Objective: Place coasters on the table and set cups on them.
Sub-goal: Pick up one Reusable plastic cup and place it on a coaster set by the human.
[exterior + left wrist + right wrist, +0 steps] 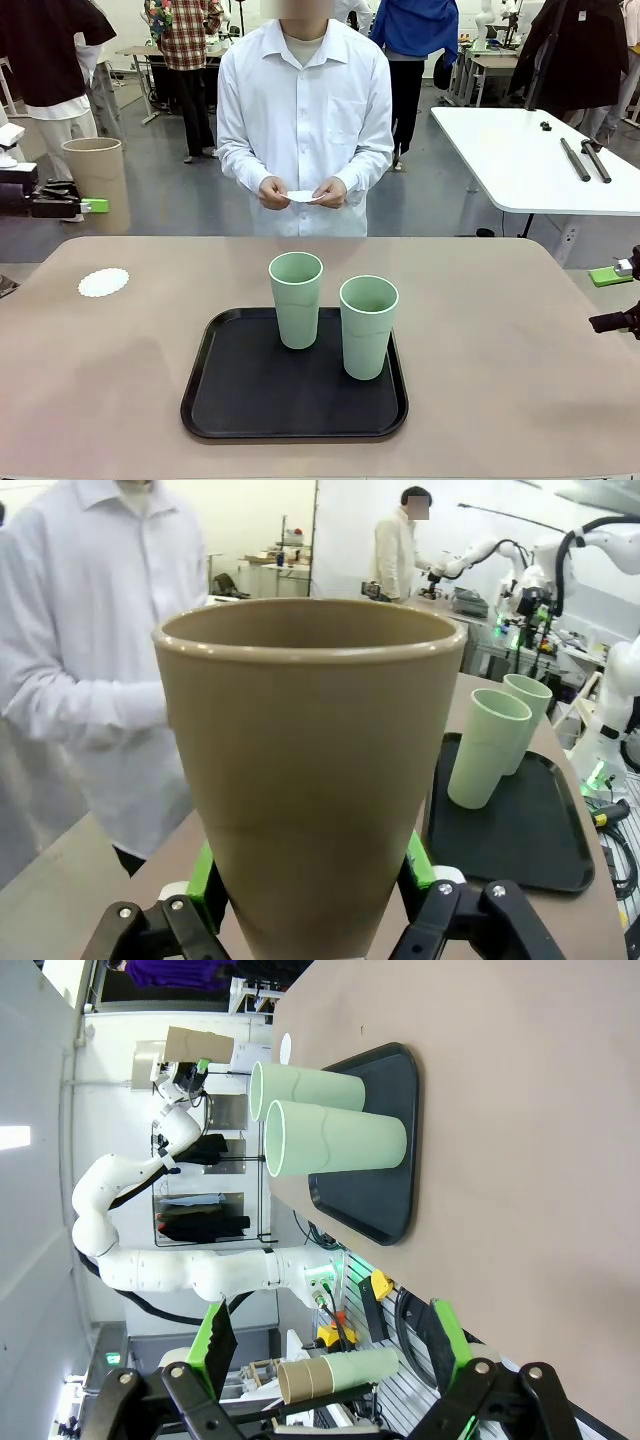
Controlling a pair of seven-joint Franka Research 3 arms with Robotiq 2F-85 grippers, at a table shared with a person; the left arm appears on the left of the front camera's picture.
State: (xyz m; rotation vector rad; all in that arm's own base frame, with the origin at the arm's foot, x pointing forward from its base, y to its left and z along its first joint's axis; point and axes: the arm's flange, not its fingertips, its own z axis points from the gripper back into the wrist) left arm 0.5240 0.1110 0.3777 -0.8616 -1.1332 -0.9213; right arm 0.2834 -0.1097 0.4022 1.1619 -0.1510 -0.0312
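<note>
My left gripper (pixel 88 206) is shut on the tan-brown cup (pixel 95 165), which it holds upright off the table's far left edge. In the left wrist view the cup (pixel 310 770) stands between the green pads (pixel 206 878). One white coaster (pixel 103 282) lies on the table (pixel 500 380) at the left. Two mint green cups (pixel 296 298) (pixel 368 325) stand upright on a black tray (pixel 250 400). The person holds another white coaster (pixel 300 196) in both hands. My right gripper (pixel 612 298) hangs open and bare at the table's right edge, fingers (pixel 215 1345) spread.
The person stands at the far side, behind the tray. A white-topped table (pixel 520 160) with dark tools stands at the back right. Bare tabletop lies left and right of the tray. The right wrist view shows the tray (pixel 385 1160) with both mint cups (pixel 335 1142).
</note>
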